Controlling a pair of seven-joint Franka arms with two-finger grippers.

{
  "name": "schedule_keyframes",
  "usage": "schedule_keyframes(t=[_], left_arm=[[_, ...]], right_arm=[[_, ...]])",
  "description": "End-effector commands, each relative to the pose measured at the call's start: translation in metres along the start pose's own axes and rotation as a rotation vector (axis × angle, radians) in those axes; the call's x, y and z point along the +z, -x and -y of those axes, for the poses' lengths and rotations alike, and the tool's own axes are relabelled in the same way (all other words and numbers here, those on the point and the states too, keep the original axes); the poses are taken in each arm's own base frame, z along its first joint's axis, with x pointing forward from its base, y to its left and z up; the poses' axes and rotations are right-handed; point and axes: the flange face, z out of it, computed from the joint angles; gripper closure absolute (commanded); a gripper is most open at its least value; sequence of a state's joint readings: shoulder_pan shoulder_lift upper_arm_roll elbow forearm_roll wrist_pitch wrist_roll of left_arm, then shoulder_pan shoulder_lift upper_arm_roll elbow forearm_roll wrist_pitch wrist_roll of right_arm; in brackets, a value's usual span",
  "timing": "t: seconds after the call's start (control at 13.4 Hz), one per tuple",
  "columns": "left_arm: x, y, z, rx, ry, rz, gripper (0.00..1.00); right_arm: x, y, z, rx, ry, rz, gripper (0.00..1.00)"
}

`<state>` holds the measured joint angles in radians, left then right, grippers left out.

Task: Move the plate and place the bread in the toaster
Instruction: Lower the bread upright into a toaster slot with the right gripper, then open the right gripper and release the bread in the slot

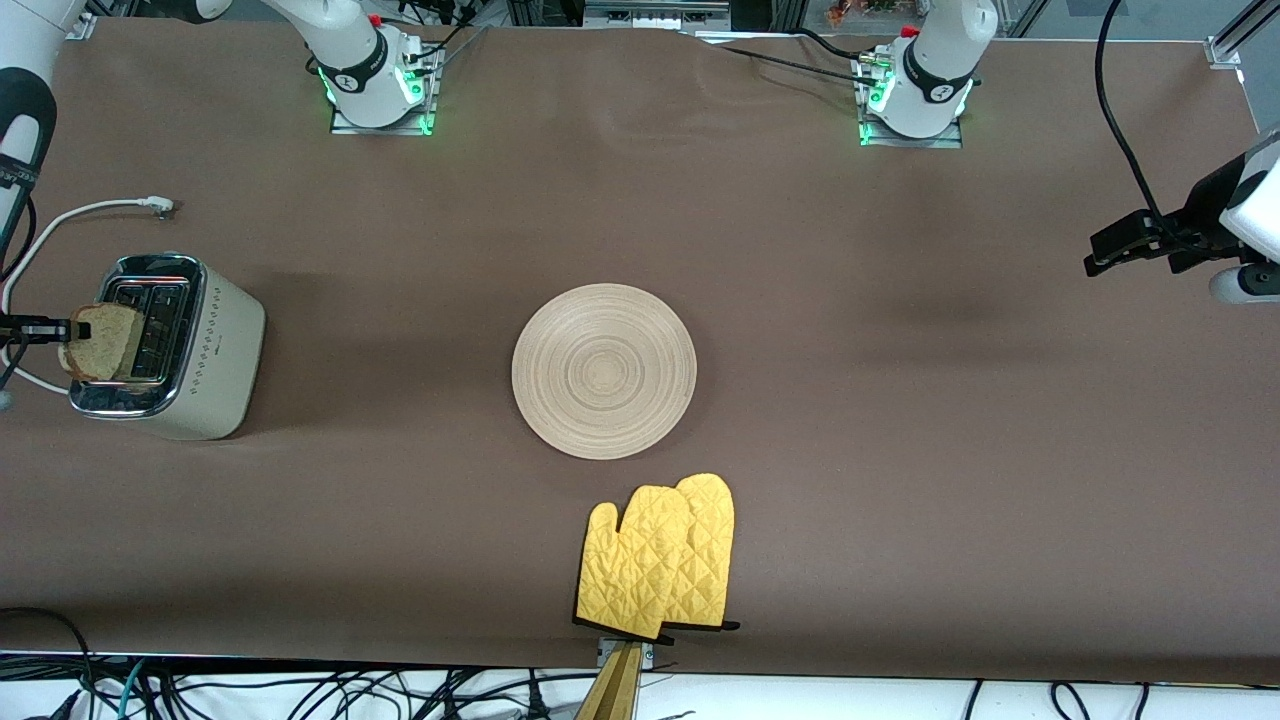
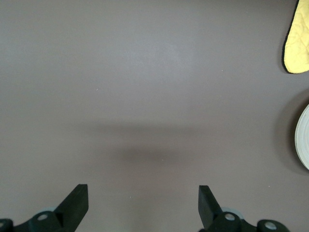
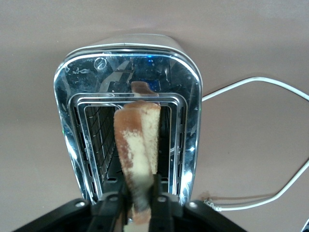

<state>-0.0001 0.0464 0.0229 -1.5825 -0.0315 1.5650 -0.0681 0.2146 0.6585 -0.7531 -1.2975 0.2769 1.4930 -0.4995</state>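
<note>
Chrome toaster (image 3: 128, 125) top sits right under the bread (image 3: 137, 145), clamped in the right gripper (image 3: 140, 200) jaws, edge along the slot. Left gripper (image 2: 142, 203) waits, jaws released, plate (image 1: 604, 370) at bench centre.

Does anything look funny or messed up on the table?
Nothing is spilled or broken. The bread hangs a bit tilted over the toaster, pinched by the right gripper, not yet in a slot. The plate lies flat; the left gripper waits open.
</note>
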Motion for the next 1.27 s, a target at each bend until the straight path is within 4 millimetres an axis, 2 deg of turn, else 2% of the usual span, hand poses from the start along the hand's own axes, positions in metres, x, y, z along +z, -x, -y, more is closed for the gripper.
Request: schedule_keyframes(t=[0.0,0.15,0.22,0.3,0.52,0.67,0.75,0.9,1.05,1.19], left_arm=[[-0.006,-0.002,0.001,0.003,0.002,0.002,0.0],[-0.006,-0.002,0.0,0.004,0.002,0.002,0.0],[-0.006,-0.002,0.0,0.004,0.002,0.002,0.0],[-0.006,-0.002,0.001,0.003,0.002,0.002,0.0],[-0.006,-0.002,0.0,0.004,0.002,0.002,0.0],[-0.006,-0.002,0.0,0.004,0.002,0.002,0.0],[-0.006,-0.002,0.0,0.004,0.002,0.004,0.0],[-0.006,-0.002,0.0,0.004,0.002,0.002,0.0],[-0.006,-0.002,0.0,0.004,0.002,0.004,0.0],[-0.006,-0.002,0.0,0.004,0.002,0.002,0.0]], right_arm=[[0.005,-0.009,0.002,-0.002,-0.007,-0.024,0.38],[0.003,-0.007,0.0,-0.011,-0.004,-0.021,0.36],[0.002,-0.006,-0.001,-0.01,-0.006,-0.02,0.24],[0.0,-0.005,-0.001,-0.011,-0.007,-0.022,0.02],[-0.024,0.012,0.007,-0.024,-0.036,-0.025,0.0],[-0.062,0.029,0.015,-0.046,-0.05,-0.069,0.0],[-0.073,0.033,0.021,-0.057,-0.052,-0.077,0.0],[-0.092,0.035,0.048,-0.099,-0.046,-0.069,0.0],[-0.101,0.033,0.085,-0.143,-0.029,-0.067,0.0],[-0.114,0.037,0.114,-0.19,-0.024,-0.087,0.0]])
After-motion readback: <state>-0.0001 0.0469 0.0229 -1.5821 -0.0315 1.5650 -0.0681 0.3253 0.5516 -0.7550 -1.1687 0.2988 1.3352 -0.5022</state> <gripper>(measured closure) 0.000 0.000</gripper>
